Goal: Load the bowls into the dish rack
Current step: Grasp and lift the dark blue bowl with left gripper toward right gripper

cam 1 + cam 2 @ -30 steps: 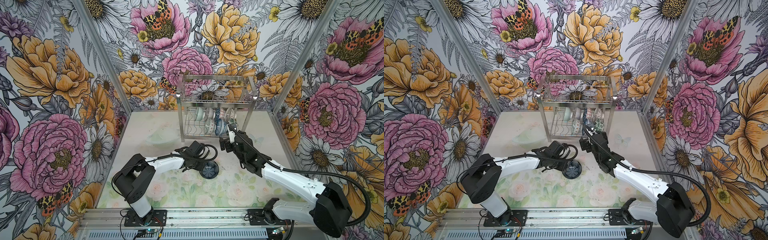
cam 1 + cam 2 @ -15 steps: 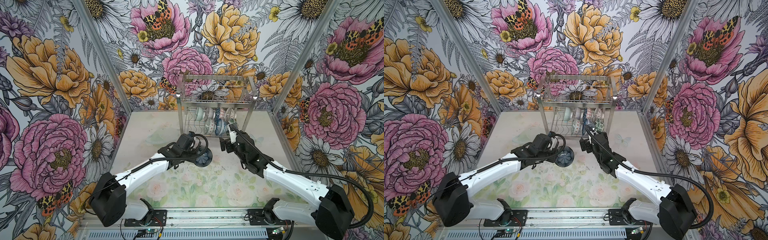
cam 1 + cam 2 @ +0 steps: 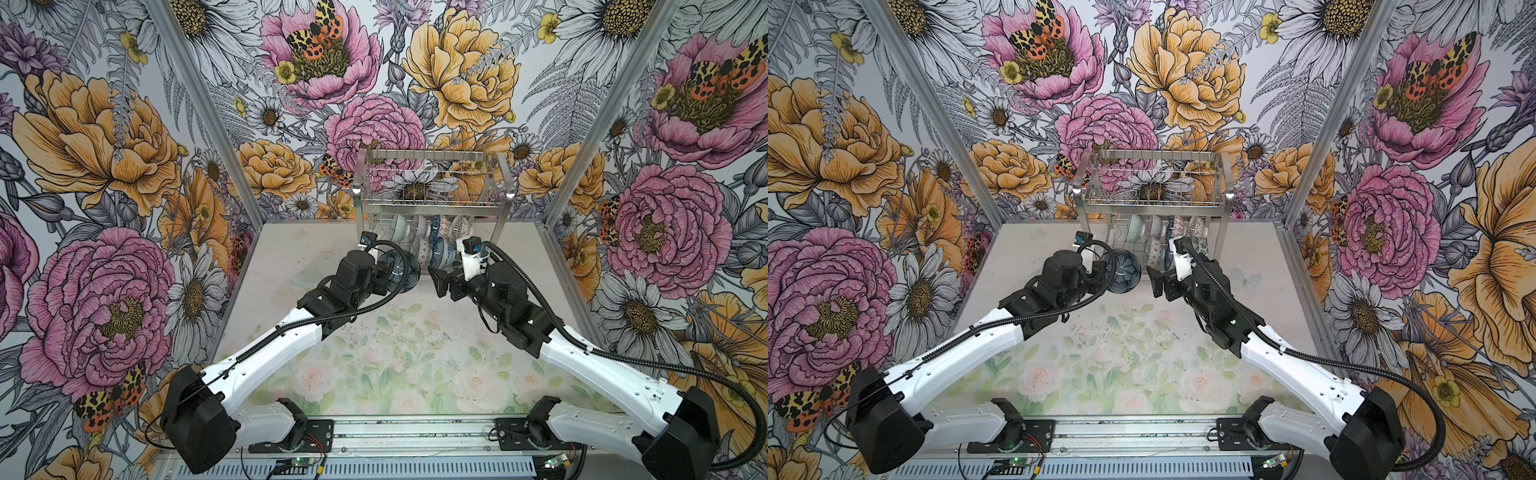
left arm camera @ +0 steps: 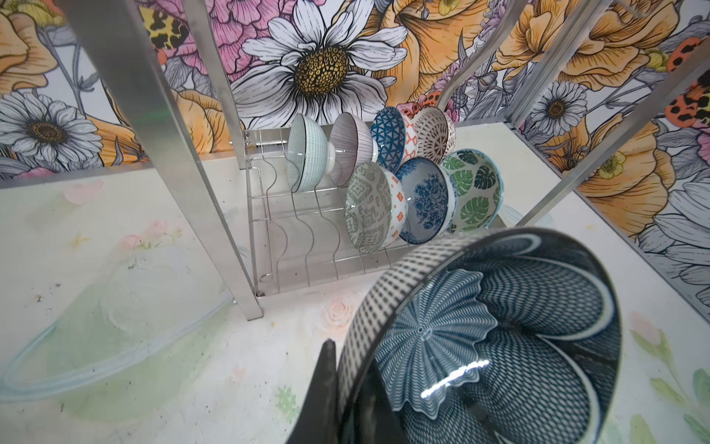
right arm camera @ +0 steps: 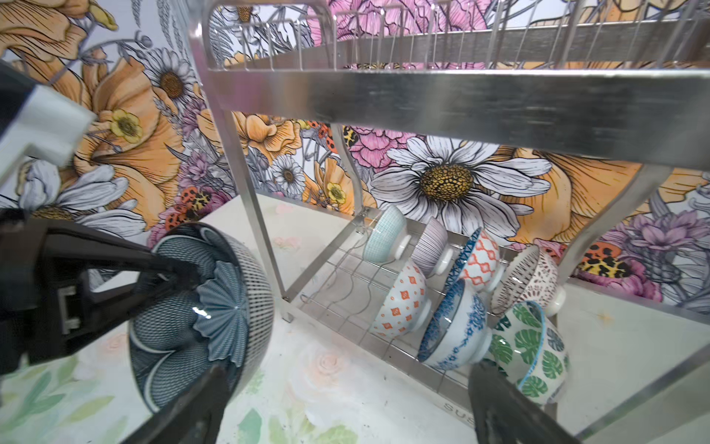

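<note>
While seven bowls already stand on edge in the lower tier [image 4: 299, 230] of the dish rack [image 3: 432, 202], the eighth, the dark petal bowl [image 4: 480, 338], is not yet in. It hangs above the table [image 3: 374, 353] just in front of the rack, tipped on its side with its hollow turned away from the rack. The left gripper [image 4: 347, 388] is clamped on its rim, one finger inside the hollow and one outside.

In the rack's back row sit the celadon bowl [image 4: 305, 153], the purple-lined bowl [image 4: 351, 150], the blue geometric bowl [image 4: 390, 138] and the lattice bowl [image 4: 434, 136]. In the front row lean the grey-green bowl [image 4: 370, 207], the blue floral bowl [image 4: 424, 200] and the green leaf bowl [image 4: 474, 190]. The wavy slots between the grey-green bowl and the rack's front leg [image 4: 215, 192] are bare, so that looks the likely berth. The rack's top basket holds nothing.

The right gripper [image 3: 440, 281] waits near the rack's front, jaws wide apart and holding nothing. By my reckoning the task is one placement short of done.
</note>
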Action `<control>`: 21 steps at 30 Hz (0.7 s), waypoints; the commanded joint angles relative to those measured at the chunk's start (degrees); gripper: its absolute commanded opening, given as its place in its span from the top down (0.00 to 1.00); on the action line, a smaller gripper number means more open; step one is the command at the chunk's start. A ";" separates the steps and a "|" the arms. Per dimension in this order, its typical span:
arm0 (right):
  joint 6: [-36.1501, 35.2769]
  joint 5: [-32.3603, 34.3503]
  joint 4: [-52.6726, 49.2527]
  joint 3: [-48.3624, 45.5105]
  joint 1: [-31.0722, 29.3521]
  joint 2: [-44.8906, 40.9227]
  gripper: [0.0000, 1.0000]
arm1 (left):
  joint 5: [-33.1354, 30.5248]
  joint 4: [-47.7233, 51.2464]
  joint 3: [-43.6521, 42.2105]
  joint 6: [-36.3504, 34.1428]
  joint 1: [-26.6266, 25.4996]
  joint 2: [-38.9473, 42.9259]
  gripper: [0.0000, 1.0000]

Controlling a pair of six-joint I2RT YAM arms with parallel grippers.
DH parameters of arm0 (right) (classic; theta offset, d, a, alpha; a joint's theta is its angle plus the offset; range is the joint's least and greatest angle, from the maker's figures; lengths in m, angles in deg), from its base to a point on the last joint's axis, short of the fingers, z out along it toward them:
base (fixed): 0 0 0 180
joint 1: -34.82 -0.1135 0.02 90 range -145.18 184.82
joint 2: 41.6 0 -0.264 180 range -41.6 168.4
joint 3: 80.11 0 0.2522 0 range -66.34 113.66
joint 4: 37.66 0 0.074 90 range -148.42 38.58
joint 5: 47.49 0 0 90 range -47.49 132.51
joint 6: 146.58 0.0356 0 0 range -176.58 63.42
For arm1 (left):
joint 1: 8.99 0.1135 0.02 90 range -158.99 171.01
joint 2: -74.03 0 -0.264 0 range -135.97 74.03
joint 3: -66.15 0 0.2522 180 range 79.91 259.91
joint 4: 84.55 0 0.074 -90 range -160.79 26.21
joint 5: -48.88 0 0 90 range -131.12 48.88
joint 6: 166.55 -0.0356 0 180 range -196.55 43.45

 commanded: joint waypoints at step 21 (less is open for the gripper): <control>14.83 -4.78 5.70 11.24 -1.22 16.86 0.60 | 2.88 -11.09 3.58 -0.97 0.41 -0.93 1.00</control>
